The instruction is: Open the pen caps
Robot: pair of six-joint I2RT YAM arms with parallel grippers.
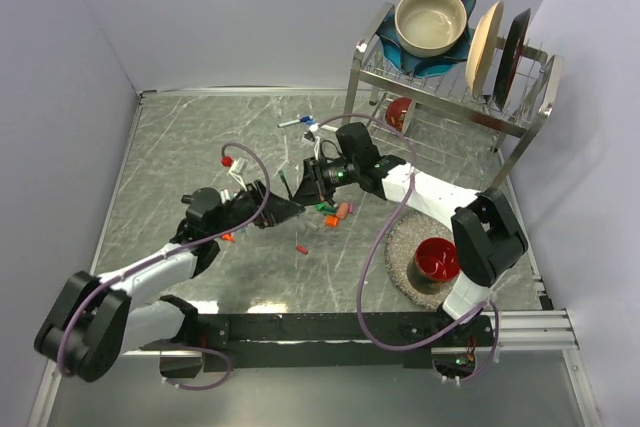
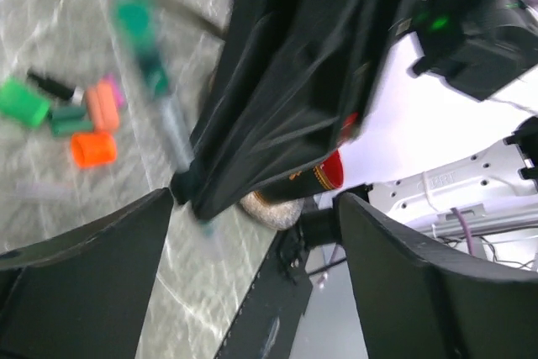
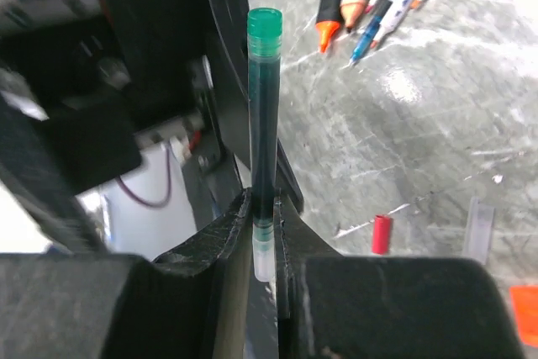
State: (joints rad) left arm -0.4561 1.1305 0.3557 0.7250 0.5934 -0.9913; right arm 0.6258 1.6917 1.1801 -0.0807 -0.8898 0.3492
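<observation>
the table (image 1: 200, 147) looks like polished grey stone, glossy with white veins. the green marker (image 3: 264, 124) is smooth translucent plastic; the fingers (image 3: 206, 258) of the right gripper (image 3: 264, 212) are matt black plastic. loose pen caps (image 2: 92, 149) are smooth, faintly shiny plastic. the dish rack (image 1: 521, 150) is bright metal wire, the round mat (image 1: 410, 247) coarse and woven.

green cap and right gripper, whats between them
The dark green pen barrel, running from the right gripper up to the green cap; right wrist view.

green marker (image 3: 262, 124) upright between jaws
</observation>
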